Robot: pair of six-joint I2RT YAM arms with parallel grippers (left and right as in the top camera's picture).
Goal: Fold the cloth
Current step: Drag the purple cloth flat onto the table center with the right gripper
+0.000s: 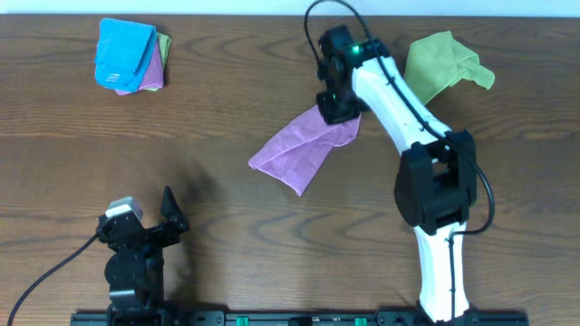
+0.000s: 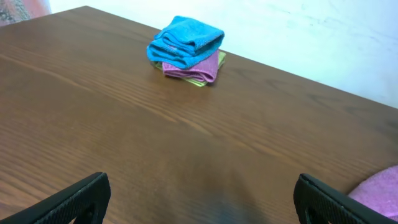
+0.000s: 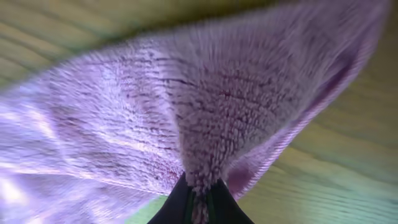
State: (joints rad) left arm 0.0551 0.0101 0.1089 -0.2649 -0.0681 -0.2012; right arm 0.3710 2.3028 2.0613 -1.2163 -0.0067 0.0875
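The lilac cloth (image 1: 304,145) lies rumpled in the middle of the table, one corner pointing to the near left. My right gripper (image 1: 337,110) is at its far right corner, shut on a pinch of the cloth. In the right wrist view the cloth (image 3: 186,118) fills the frame and fans out from the dark fingertips (image 3: 177,202) clamped on it. My left gripper (image 1: 168,217) rests near the front left of the table, open and holding nothing. Its wrist view shows a bit of the cloth (image 2: 379,190) at the right edge, past the spread fingers (image 2: 323,202).
A stack of folded cloths, blue on top (image 1: 125,54), sits at the far left; the same stack of folded cloths (image 2: 186,46) shows in the left wrist view. A lime-green cloth (image 1: 444,62) lies crumpled at the far right, behind the right arm (image 1: 399,100).
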